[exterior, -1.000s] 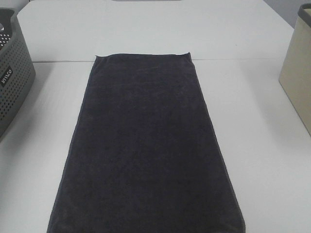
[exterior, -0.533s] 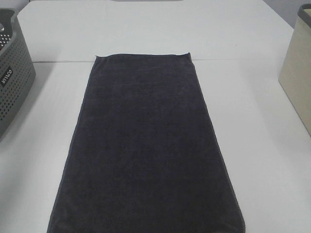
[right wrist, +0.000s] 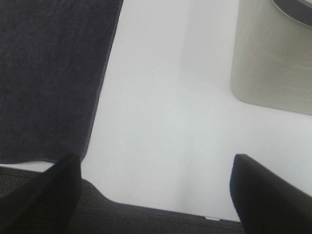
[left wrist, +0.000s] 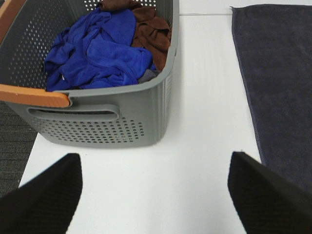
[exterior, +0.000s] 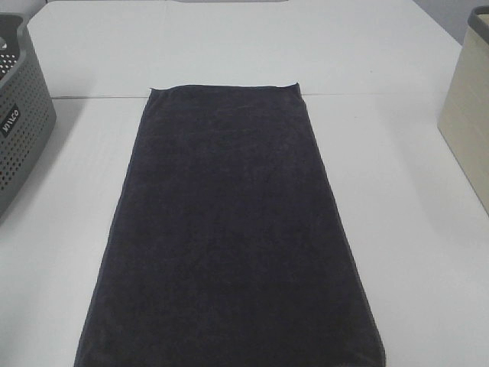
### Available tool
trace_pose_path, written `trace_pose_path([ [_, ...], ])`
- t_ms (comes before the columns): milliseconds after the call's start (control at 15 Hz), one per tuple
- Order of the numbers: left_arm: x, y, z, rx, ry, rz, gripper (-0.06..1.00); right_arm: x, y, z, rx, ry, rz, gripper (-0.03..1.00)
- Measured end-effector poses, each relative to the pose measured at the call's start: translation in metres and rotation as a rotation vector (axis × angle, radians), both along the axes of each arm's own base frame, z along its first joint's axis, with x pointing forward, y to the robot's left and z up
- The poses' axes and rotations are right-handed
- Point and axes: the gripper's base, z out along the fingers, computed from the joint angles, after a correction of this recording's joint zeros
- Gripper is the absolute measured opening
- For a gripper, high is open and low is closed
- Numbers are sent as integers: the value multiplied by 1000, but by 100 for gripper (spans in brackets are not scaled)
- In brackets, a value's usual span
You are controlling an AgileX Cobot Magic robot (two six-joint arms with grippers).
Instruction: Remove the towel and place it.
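Note:
The towel [exterior: 229, 229] is a long dark navy-charcoal cloth lying flat down the middle of the white table [exterior: 405, 222], one short hem at the far end. Neither arm shows in the exterior high view. In the left wrist view my left gripper [left wrist: 155, 195] stands open over bare table, with the towel's long edge [left wrist: 278, 87] beside it and nothing between the fingers. The right wrist view has my right gripper [right wrist: 155, 195] open above the table's near edge, with a corner of the towel [right wrist: 48, 83] off to one side.
A grey perforated basket [exterior: 19, 122] at the table's left holds blue and brown cloths [left wrist: 97, 48] and has an orange handle [left wrist: 34, 95]. A beige bin [exterior: 467, 115] stands at the right edge. Dark floor [right wrist: 146, 217] lies past the near edge.

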Motion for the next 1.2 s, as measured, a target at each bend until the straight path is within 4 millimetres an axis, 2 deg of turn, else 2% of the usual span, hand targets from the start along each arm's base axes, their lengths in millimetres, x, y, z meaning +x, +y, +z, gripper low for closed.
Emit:
trace_pose_path([
  [200,-23,-5,-24,4,-8,-2,77,-17,-2,-21,5,-55,1,78],
  [333,-29,-6,-33,5,0,-8,77,-27,-3,-23,4,-146,11,75],
  [533,-35,-9,-33,32,-31,-69,77,-42,-4,-26,-14,-267,36,74],
  [733,-54,-12,-30,60,-139,-86,77,-43,-4,-26,-13,-280,35,73],
  [867,-72,-14,-39,69,-154,-88,77,-43,-4,-26,-13,-281,35,73],
  [1200,-74,-13,-47,-5,-129,-28,77,-43,-4,-26,-13,-281,35,73],
])
